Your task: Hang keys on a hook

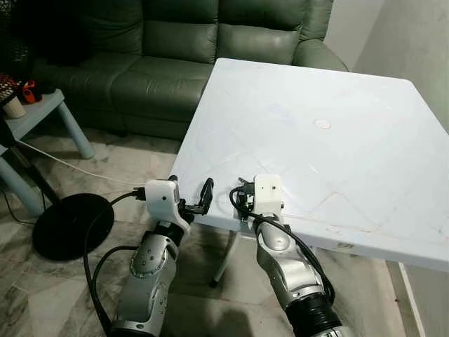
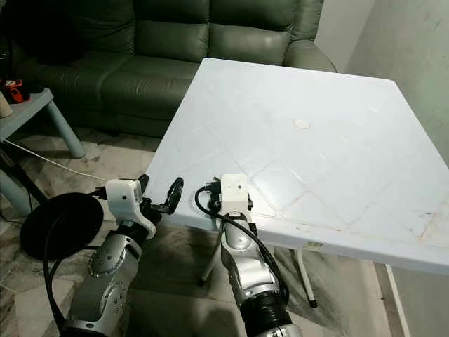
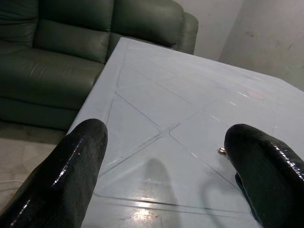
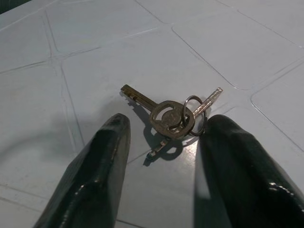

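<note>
The keys [image 4: 172, 117] lie flat at the table's [image 1: 337, 91] near edge, and the right gripper [image 4: 164, 156] straddles them with fingers spread (ready, I'd guess, to pinch), while the left gripper [image 3: 166, 166] waits released nearby.

Head stereo pair looks down on table [image 1: 337, 126]; both share it. Wrist cameras sit close, facing across table beyond their fingers [image 4: 95, 180].

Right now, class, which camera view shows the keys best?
The right wrist view: the keys lie flat on the white table, ring and blades plain, between the open right tool. The eye views hide them behind the right wrist; the left wrist view catches a mere glint.
</note>
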